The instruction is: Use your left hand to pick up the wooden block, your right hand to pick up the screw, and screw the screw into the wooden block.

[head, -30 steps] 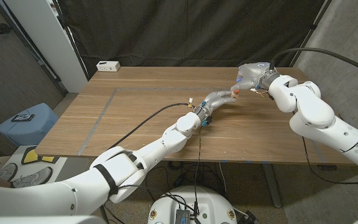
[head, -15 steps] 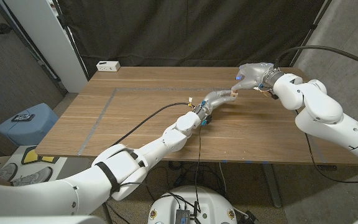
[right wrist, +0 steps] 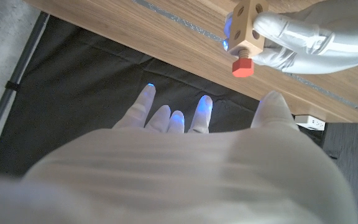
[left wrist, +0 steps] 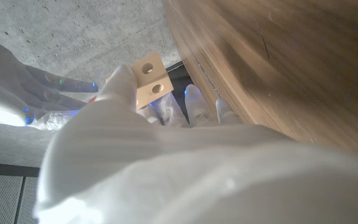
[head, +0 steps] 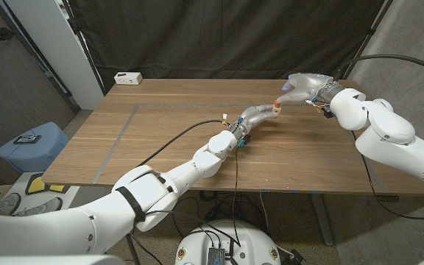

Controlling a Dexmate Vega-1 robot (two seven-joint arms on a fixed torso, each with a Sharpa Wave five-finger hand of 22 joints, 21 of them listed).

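My left hand (head: pixel 256 115) holds the small wooden block (head: pixel 275 110) above the table's far right part. The red-headed screw (head: pixel 277 104) sticks out of the block. In the left wrist view the pale block (left wrist: pixel 149 78) with two round holes shows between my fingers. In the right wrist view the red screw head (right wrist: pixel 242 66) juts from the block (right wrist: pixel 246 22), which the left hand (right wrist: pixel 297 37) grips. My right hand (head: pixel 304 83) hovers just right of the block, a little apart from the screw. Its fingers (right wrist: pixel 176 118) are spread and hold nothing.
A white power strip (head: pixel 128 77) lies at the table's far left corner. A grey tape line (head: pixel 120 132) runs across the wooden table (head: pixel 175 125). A black cable (head: pixel 190 132) trails along my left arm. A dark curtain hangs behind the table.
My right hand has barely moved and is still close to the screw. The left hand still holds the block with the screw in it.
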